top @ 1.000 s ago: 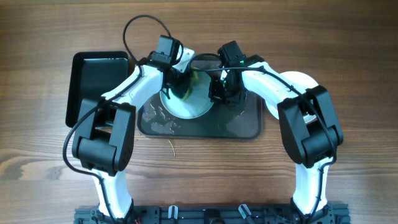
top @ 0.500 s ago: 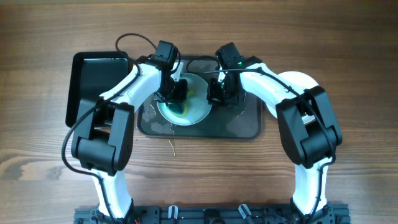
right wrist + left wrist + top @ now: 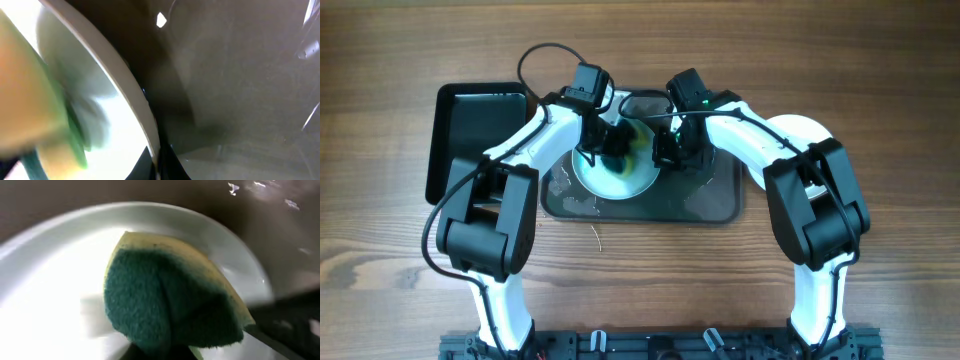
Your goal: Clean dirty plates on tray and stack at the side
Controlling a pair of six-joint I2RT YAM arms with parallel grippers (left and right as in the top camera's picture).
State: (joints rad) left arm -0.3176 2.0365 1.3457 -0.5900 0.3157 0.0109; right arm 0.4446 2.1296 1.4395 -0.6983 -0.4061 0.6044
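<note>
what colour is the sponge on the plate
Dark green face, yellow backing; the sponge shows best in left wrist view.

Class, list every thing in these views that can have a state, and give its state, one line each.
plate on tray, mostly white, sponge on it
sponge, gripped, pressed on that plate
tray, wet with droplets
side plate, white, on table right of tray, partly under arm
left claw, shut on sponge
right claw, shut on plate's right rim
</note>
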